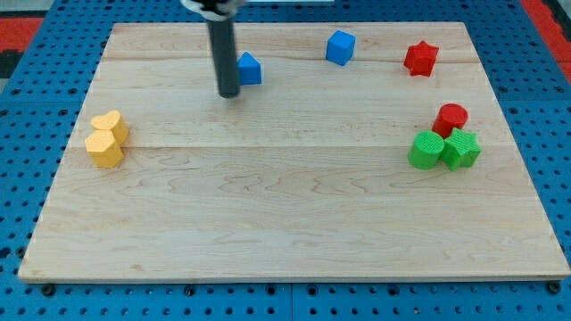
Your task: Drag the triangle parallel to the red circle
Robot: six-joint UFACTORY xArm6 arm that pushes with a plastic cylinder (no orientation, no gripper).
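A blue triangle block [250, 69] lies near the view's top, left of centre. My tip [229, 93] stands just to its lower left, close to it or touching its left side. The red circle block [451, 117] sits at the view's right, touching a green circle block [426, 150] and a green star block [461, 149] below it.
A blue cube [340, 47] and a red star block [420, 58] lie near the view's top right. A yellow heart block [111, 126] and a yellow hexagon block [103, 149] touch each other at the left. The wooden board [285, 223] ends at blue pegboard.
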